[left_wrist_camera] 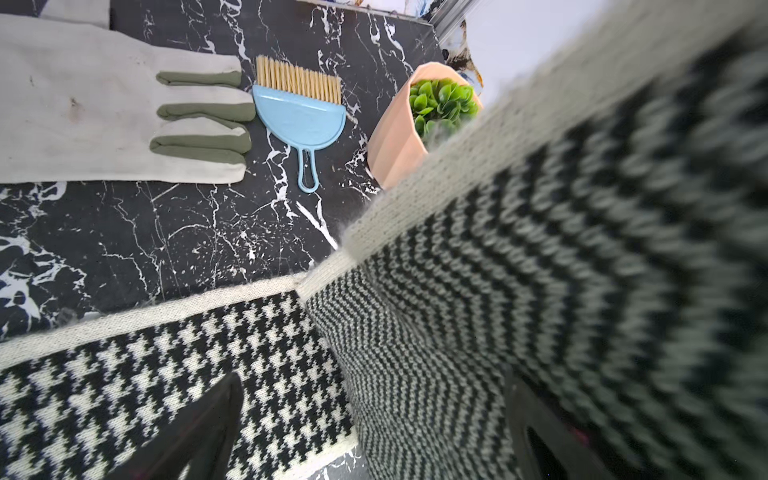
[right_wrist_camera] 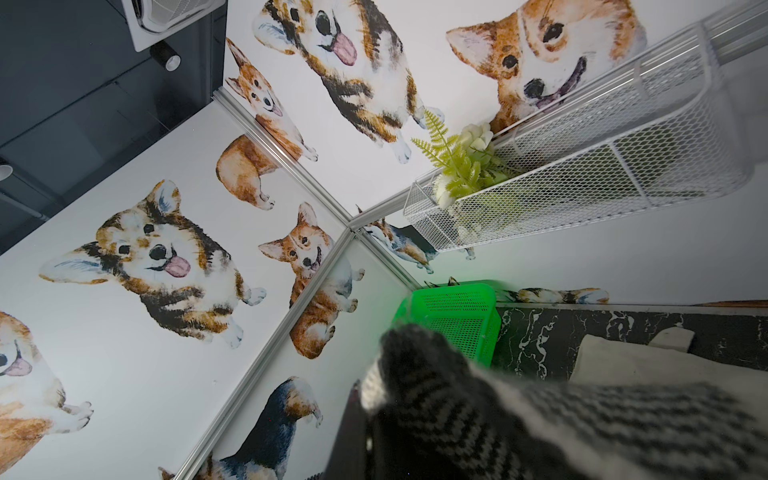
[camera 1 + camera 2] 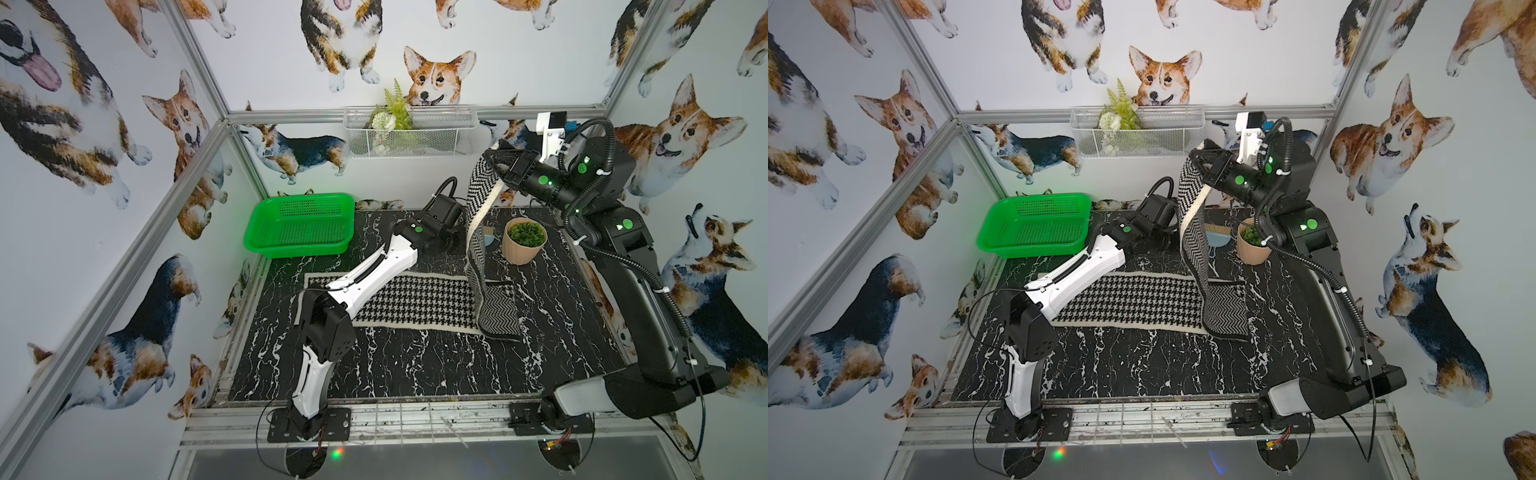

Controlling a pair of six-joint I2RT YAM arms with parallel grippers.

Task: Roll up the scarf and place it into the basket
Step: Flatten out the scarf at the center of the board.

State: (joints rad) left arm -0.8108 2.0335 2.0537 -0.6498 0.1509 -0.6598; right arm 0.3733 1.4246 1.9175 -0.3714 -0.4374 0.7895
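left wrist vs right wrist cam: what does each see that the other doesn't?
Left wrist only: the blue brush, the potted plant, and the houndstooth face of the scarf lying flat. Right wrist only: the green basket and the white wire basket on the wall. Both: the scarf's zigzag face, close up and blurred, and the black marble table.

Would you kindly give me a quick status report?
Right end effector shut on scarf end, lifted high. Left end effector open. Basket empty. Pot beside hanging scarf.
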